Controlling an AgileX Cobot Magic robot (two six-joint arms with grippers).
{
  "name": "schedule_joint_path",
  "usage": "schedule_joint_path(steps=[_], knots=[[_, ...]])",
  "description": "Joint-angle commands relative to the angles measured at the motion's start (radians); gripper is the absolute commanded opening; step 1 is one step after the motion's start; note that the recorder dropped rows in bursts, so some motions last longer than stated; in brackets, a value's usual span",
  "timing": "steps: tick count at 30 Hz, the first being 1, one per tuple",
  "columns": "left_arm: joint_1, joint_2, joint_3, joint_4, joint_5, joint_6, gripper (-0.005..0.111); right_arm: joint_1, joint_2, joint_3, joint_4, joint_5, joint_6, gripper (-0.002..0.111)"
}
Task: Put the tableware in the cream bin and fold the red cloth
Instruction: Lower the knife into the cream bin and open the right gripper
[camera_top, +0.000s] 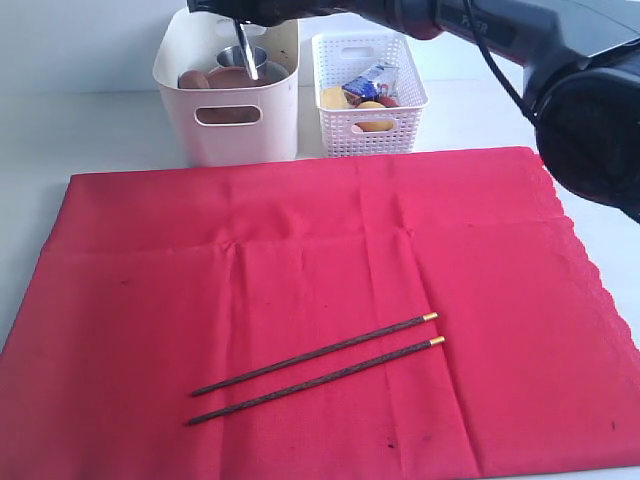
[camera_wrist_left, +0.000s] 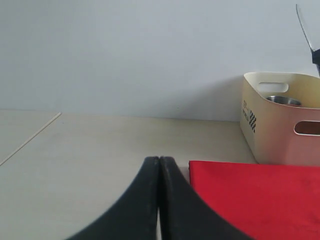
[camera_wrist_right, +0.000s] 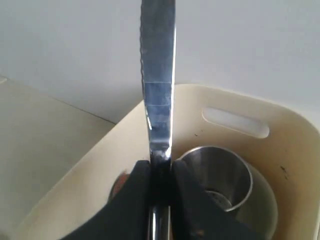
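Note:
My right gripper (camera_wrist_right: 161, 167) is shut on the steel knife (camera_wrist_right: 157, 75) and holds it over the cream bin (camera_top: 230, 135), with the handle (camera_top: 247, 55) pointing down toward the inside. In the bin stands the steel cup (camera_wrist_right: 220, 172), and a brown wooden piece (camera_top: 205, 78) shows beside it. The red cloth (camera_top: 300, 250) lies spread flat in front of the bin. Two dark chopsticks with yellow tips (camera_top: 315, 355) rest on it. My left gripper (camera_wrist_left: 159, 159) is shut on nothing, high over the table beside the cloth's edge (camera_wrist_left: 260, 195).
A white perforated basket (camera_top: 370, 120) with food items stands right of the cream bin. The black right arm (camera_top: 560, 80) reaches in from the upper right over the basket. The cloth's scalloped edge (camera_top: 600, 290) runs along the right side.

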Motion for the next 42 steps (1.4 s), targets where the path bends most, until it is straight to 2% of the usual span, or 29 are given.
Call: schedule_joint_path(steps=[1, 23, 25, 28, 38, 40, 42], knots=[[0.001, -0.004, 0.002, 0.006, -0.002, 0.004, 0.0, 0.0, 0.01, -0.013, 0.006, -0.026, -0.002, 0.0], [0.001, -0.004, 0.002, 0.006, -0.002, 0.004, 0.0, 0.0, 0.056, -0.013, -0.022, -0.047, -0.002, 0.0], [0.001, -0.004, 0.002, 0.006, -0.002, 0.004, 0.0, 0.0, 0.057, -0.013, -0.022, -0.047, -0.002, 0.004], [0.001, -0.004, 0.002, 0.006, -0.002, 0.004, 0.0, 0.0, 0.057, -0.013, -0.022, -0.047, -0.002, 0.015], [0.001, -0.004, 0.002, 0.006, -0.002, 0.004, 0.0, -0.004, 0.047, -0.013, -0.022, -0.028, -0.002, 0.061], [0.001, -0.004, 0.002, 0.006, -0.002, 0.004, 0.0, -0.007, -0.001, -0.013, -0.022, 0.07, -0.004, 0.065], [0.001, -0.004, 0.002, 0.006, -0.002, 0.004, 0.0, -0.007, -0.066, -0.013, -0.048, 0.169, -0.062, 0.063]])
